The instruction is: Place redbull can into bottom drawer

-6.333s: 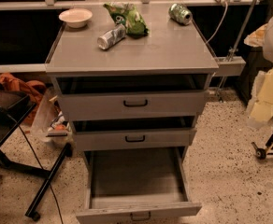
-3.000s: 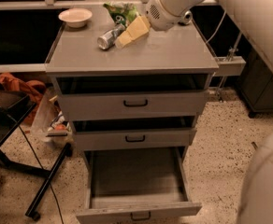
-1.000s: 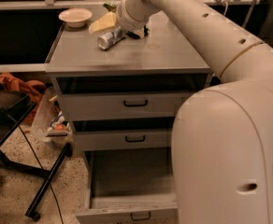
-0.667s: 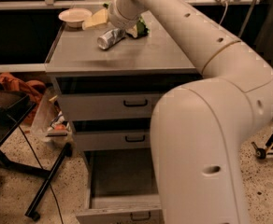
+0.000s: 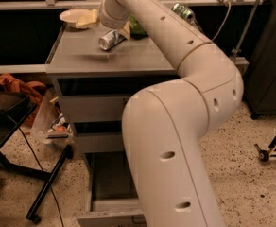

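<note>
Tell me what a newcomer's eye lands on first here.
The big pale arm fills the middle, bending from the foreground up to the cabinet top. There its end effector hangs open just above the redbull can, which lies on its side. Below, the bottom drawer stands pulled out.

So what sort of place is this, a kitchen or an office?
Probably a robot test lab or workshop: a grey metal drawer cabinet on speckled floor, equipment stands around it, and the gripper over the redbull can on the cabinet top.
</note>
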`<control>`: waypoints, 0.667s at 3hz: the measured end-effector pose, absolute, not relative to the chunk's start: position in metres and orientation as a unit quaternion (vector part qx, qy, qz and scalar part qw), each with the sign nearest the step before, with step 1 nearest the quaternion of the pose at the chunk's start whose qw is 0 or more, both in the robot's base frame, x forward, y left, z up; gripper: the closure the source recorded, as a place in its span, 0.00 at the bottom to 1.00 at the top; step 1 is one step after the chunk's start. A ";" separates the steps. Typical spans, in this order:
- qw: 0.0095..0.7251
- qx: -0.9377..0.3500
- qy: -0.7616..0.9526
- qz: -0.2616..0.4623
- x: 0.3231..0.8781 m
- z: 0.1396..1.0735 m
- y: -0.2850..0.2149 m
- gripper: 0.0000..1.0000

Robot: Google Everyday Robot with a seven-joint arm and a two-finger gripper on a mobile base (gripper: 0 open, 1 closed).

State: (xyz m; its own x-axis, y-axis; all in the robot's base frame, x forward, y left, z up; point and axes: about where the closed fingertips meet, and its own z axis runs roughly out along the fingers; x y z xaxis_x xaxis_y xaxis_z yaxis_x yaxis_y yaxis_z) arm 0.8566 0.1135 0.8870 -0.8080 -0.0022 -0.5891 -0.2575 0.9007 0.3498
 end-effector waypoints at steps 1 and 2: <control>0.299 -0.047 0.932 0.202 0.872 0.872 0.111 0.00; 0.293 -0.036 0.933 0.204 0.890 0.852 0.110 0.00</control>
